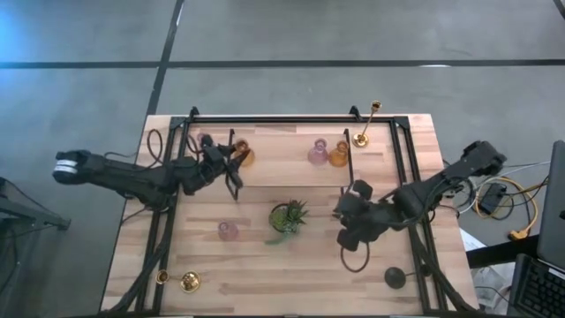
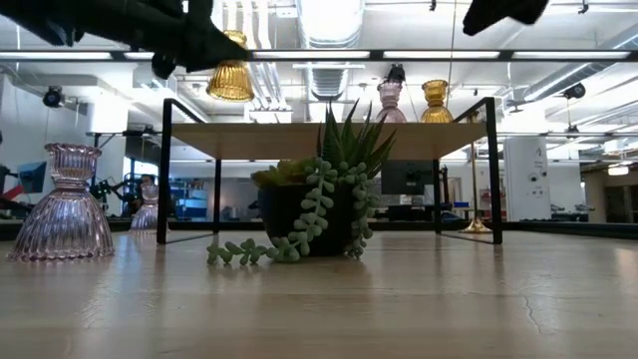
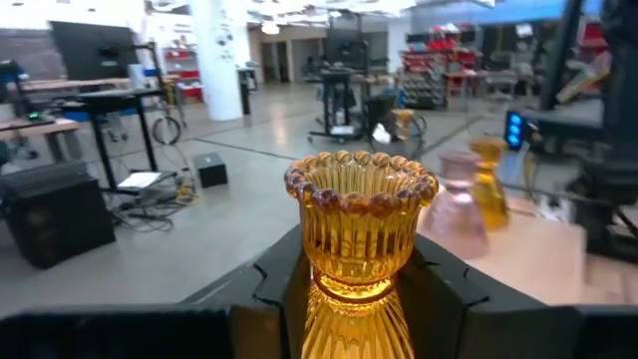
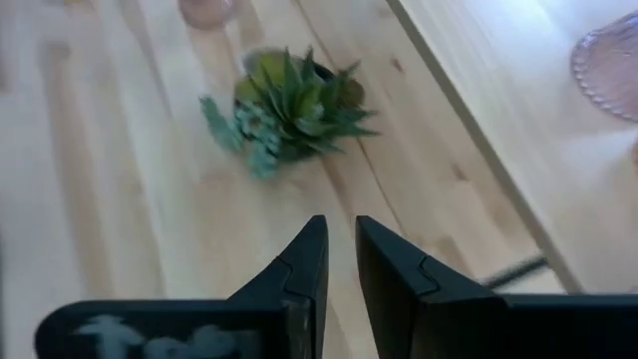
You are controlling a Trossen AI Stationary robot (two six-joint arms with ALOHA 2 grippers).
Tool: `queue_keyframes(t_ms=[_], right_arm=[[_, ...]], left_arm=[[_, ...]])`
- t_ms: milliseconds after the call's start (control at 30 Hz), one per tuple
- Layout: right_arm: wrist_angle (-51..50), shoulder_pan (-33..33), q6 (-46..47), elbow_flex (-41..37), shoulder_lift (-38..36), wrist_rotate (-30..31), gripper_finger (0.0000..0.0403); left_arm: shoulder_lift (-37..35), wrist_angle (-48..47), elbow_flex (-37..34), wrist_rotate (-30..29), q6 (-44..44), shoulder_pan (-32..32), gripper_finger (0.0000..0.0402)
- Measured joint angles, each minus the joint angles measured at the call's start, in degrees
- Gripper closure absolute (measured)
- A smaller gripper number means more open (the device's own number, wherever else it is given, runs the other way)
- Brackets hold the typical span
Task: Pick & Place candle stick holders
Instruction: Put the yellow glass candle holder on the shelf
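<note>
My left gripper (image 1: 231,161) is shut on an amber glass holder (image 3: 359,219) at the left end of a black-framed shelf (image 1: 291,132); the low view shows this amber holder (image 2: 231,80) above the shelf top. A pink holder (image 1: 318,153) and a second amber one (image 1: 340,155) stand on the shelf. Another pink holder (image 1: 228,230) stands on the table. One gold stick (image 1: 366,125) stands at the far right, another gold one (image 1: 183,281) is at the near left, and a black one (image 1: 395,277) at the near right. My right gripper (image 4: 339,234) is shut and empty, above the table right of the plant. My left gripper pinches the amber holder between its two fingers at the narrow waist (image 3: 354,291) just under the scalloped cup. The fingers come level from the table's left, one on each side. The holder stands upright in the hold, lifted clear above the shelf top.
A small spiky green plant (image 1: 287,216) in a dark pot stands mid-table, between the two arms. The shelf's black legs stand at its two ends. A further pink holder (image 2: 148,207) stands far back on the left.
</note>
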Motion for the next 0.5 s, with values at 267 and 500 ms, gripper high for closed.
queue_keyframes(t_ms=[267, 500], right_arm=[[12.00, 0.03, 0.26, -12.35, -8.85, -0.25, 0.0353], [12.71, 0.02, 3.44, -16.59, -11.62, -0.25, 0.0355]], left_arm=[[3.26, 6.13, -3.03, -0.08, -2.27, 2.87, 0.0278], [6.82, 7.16, -3.26, -1.08, -2.81, 4.77, 0.0278]])
